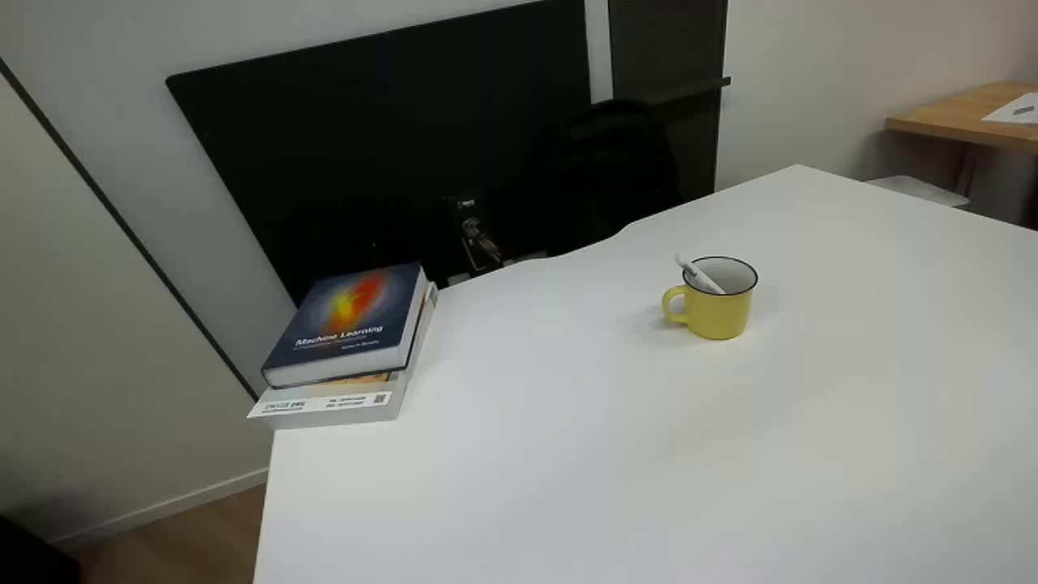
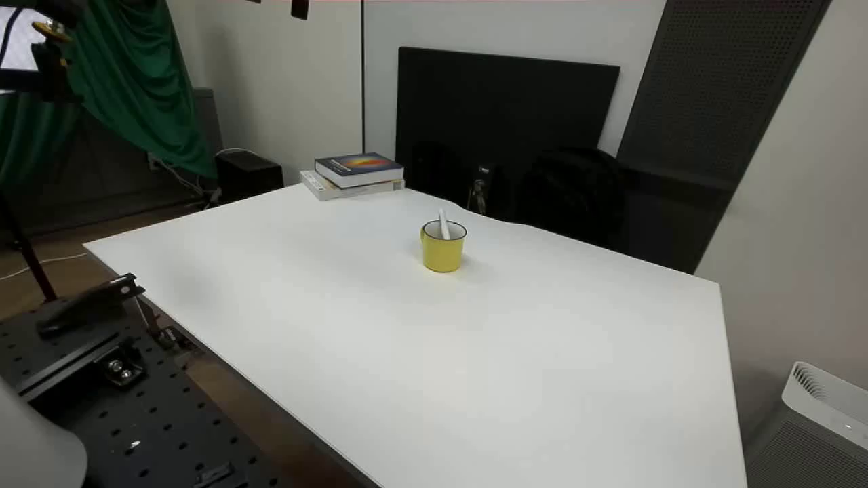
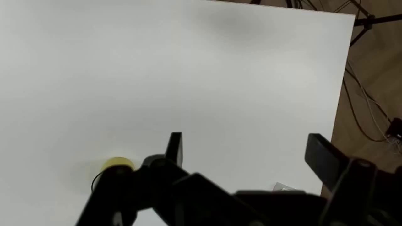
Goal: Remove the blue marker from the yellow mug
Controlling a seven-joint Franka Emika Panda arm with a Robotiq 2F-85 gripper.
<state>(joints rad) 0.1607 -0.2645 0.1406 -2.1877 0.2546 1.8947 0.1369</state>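
Blue marker (image 1: 703,277) was in the yellow mug (image 1: 720,318), not out yet. Tilted, lower part inside, upper end over the rim toward 10 o'clock in an exterior view, same side as the handle (image 1: 672,305), which sat at 9. In an exterior view its free end (image 2: 442,215) pointed to 12, looking near upright. Part showing was white.

Mug was upright on the white table (image 1: 519,487) in both exterior views.

Gripper (image 3: 244,141): jaws wide apart in the wrist view, holding nothing. One finger (image 3: 174,146) at 7 o'clock, the opposite one between 3 and 4, tabletop showing between the tips. Mug was at 8 o'clock there, partly hidden behind the gripper; couldn't make out the marker from that angle.

Dark blue book (image 1: 340,324), cover reading Machine Learning, lay on a pale book (image 1: 324,404) at the table edge. Stack was about 9 o'clock from the mug, well apart.

Black panel (image 1: 389,130) stood behind the table in both exterior views. Also in an exterior view: green curtain (image 2: 142,81) at 10 o'clock, vented box (image 2: 814,434) at 4, beside the table.
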